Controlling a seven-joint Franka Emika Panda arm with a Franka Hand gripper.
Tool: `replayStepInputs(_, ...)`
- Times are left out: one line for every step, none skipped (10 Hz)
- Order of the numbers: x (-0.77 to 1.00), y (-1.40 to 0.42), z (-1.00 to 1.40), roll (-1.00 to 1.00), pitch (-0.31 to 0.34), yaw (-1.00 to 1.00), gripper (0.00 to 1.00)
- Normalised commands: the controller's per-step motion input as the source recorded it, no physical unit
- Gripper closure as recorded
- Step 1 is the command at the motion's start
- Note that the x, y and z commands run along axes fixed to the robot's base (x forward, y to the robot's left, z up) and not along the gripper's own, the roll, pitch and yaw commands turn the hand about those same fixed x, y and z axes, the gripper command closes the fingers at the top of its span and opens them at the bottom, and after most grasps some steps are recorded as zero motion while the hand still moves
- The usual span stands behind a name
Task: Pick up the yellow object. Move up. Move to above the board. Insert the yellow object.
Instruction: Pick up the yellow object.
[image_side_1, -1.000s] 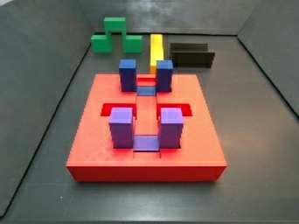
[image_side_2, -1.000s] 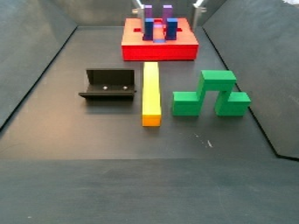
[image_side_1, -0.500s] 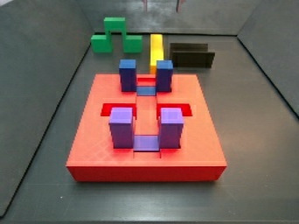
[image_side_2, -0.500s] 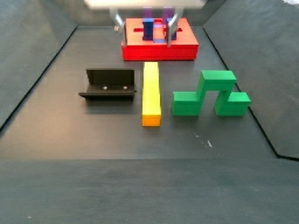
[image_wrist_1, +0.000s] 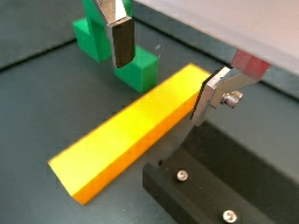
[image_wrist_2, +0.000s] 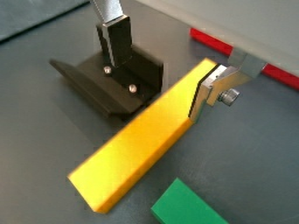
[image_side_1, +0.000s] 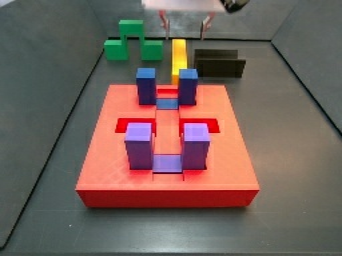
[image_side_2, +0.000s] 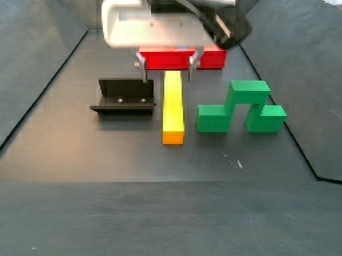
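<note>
The yellow object is a long yellow-orange bar lying flat on the dark floor, seen in both side views (image_side_2: 173, 105) (image_side_1: 179, 54) and both wrist views (image_wrist_1: 135, 131) (image_wrist_2: 146, 144). My gripper (image_side_2: 170, 64) is open and empty, hanging low over the bar's middle, with one finger on each side of it (image_wrist_1: 163, 74) (image_wrist_2: 162, 70). It also shows at the back in a side view (image_side_1: 186, 28). The board (image_side_1: 107, 160) is a red slab with blue-purple posts (image_side_1: 139, 144). In a side view the gripper hides most of the board (image_side_2: 167, 60).
A green stepped block (image_side_2: 241, 108) (image_side_1: 130, 38) (image_wrist_1: 135, 70) lies on one side of the bar. The black fixture (image_side_2: 123, 97) (image_side_1: 221, 62) (image_wrist_2: 105, 79) stands close on its other side. Sloped dark walls ring the floor.
My gripper has come down and now hangs open over the bar's middle. The bar, board, block and fixture have not moved.
</note>
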Motion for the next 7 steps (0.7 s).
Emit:
replayStepInputs(-0.03,0.0,-0.57,-0.07,-0.131,0.0,0.0)
replayStepInputs(-0.09,0.0,-0.45,-0.14,-0.15,0.0,0.0)
replayStepInputs(-0.17,0.0,-0.25,-0.16,-0.14,-0.03,0.0)
replayStepInputs(-0.25,0.0,-0.16,-0.15,-0.147,-0.08,0.0)
replayStepInputs(-0.24,0.0,-0.19,-0.15,-0.15,-0.08,0.0)
replayStepInputs(-0.15,0.0,-0.28,-0.15,-0.169,-0.05,0.0)
replayStepInputs(-0.09,0.02,-0.3,-0.15,-0.141,-0.01,0.0)
